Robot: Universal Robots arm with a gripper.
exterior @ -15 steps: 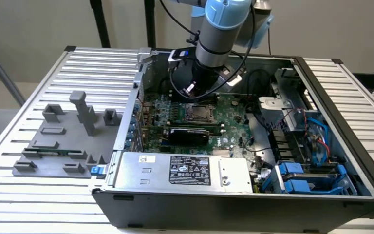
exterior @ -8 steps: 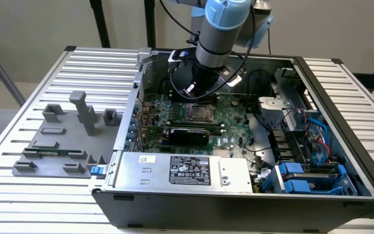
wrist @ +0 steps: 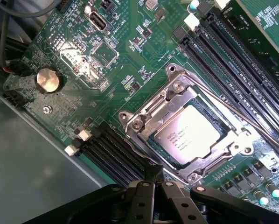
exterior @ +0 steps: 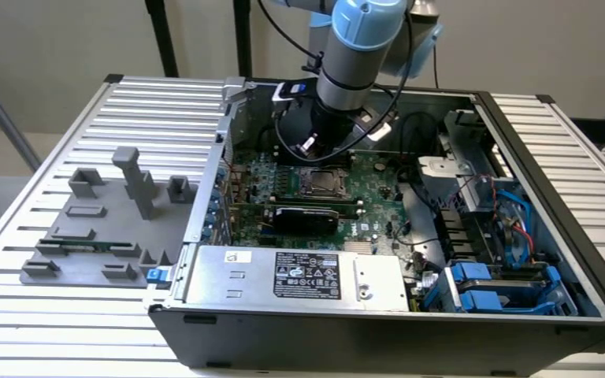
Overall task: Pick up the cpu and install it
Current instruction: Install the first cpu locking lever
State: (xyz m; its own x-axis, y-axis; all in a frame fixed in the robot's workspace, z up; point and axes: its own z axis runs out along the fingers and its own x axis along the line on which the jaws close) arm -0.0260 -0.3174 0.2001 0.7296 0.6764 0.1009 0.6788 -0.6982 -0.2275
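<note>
The cpu point(wrist: 188, 135), a flat square chip with a silvery top and printed text, lies inside the metal socket frame point(wrist: 144, 116) on the green motherboard point(wrist: 83, 56). In the exterior view the cpu point(exterior: 321, 183) sits in the middle of the board inside the open computer case. My gripper point(wrist: 154, 176) hovers just beside the socket's edge, its black fingers shut together with nothing between them. From the exterior view, the gripper point(exterior: 327, 154) hangs low over the board right behind the socket, apart from the chip.
Black memory slots point(wrist: 223, 60) flank the socket and a coin battery point(wrist: 48, 79) sits on the board. A graphics card point(exterior: 302, 214), the power supply point(exterior: 292, 277) and blue drive bays point(exterior: 491, 287) fill the case. Grey fixture blocks point(exterior: 113, 213) stand on the ribbed table at the exterior view's left.
</note>
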